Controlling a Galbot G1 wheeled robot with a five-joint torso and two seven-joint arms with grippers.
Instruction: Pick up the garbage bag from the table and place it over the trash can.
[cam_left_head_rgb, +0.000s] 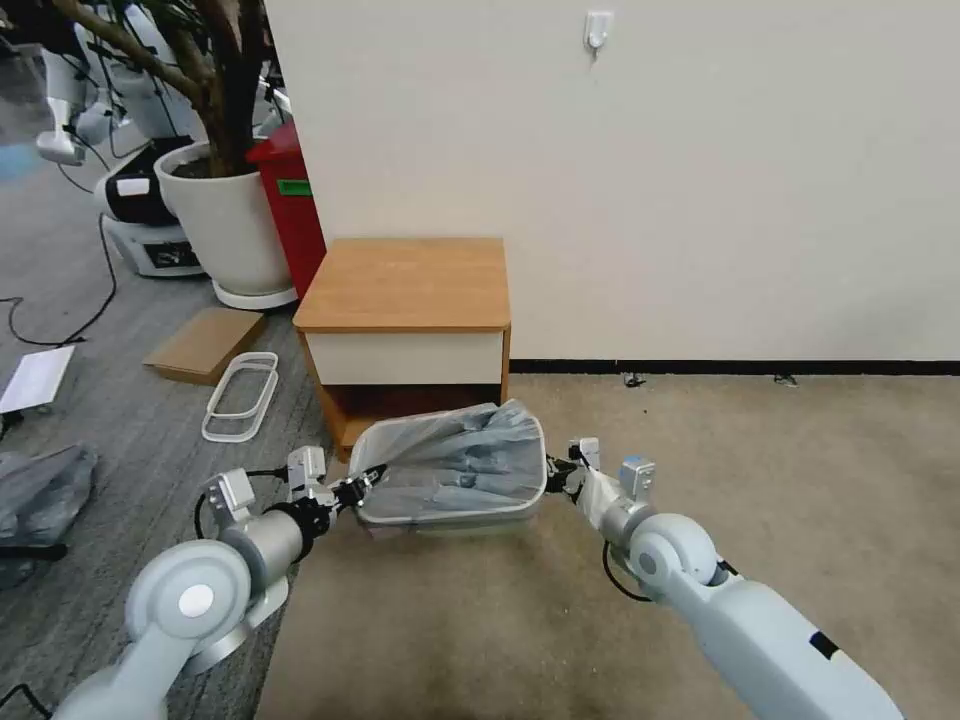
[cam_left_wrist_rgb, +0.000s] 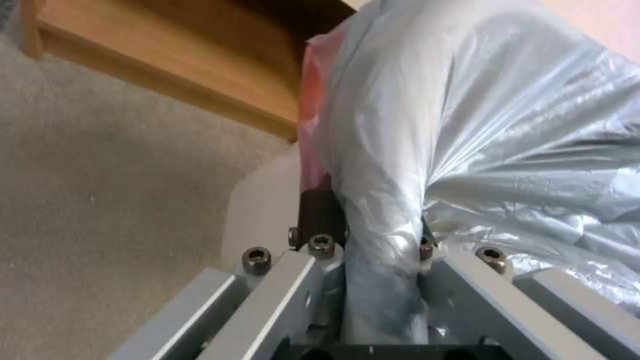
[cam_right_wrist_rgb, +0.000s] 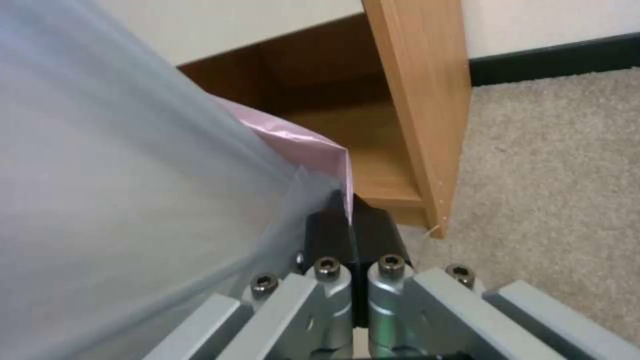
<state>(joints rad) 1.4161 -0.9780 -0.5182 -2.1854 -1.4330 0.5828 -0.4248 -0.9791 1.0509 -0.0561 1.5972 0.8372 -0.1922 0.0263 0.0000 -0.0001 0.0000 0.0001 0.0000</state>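
**Ana:** Both grey-armed grippers are closest to the head camera. Left gripper (cam_left_head_rgb: 360, 487) is pinching the near-left side of the thin translucent grey plastic garbage bag with its pinkish tint (cam_left_head_rgb: 462, 462); right gripper (cam_left_head_rgb: 560, 470) is pinched tight on the bag's right edge. In the left wrist view a thick gather of film (cam_left_wrist_rgb: 380, 250) runs between the fingers; in the right wrist view the dark pads (cam_right_wrist_rgb: 333, 235) are pressed together on a thin pink hem (cam_right_wrist_rgb: 320, 150).

**Ben:** And the bag itself?

**Ana:** Stretched between them over the small cream-beige rectangular plastic trash can (cam_left_head_rgb: 450, 522), which stands on the beige carpet (cam_left_head_rgb: 760, 460) just in front of the light-brown wooden bedside table with the white drawer front (cam_left_head_rgb: 410, 285). Film billows above the opening; I judge it draped but not tucked round the rolled rim everywhere.

**Ben:** So what could spoil it?

**Ana:** The right grip holds only a sliver of hem. Pull outward or down too hard and it may slip free or tear. The left bunch could drag the mouth unevenly, so one corner misses the rim.

**Ben:** The can?

**Ana:** It looks light; sideways tension might tip it or slide it toward the table's lower shelf (cam_right_wrist_rgb: 380, 165).
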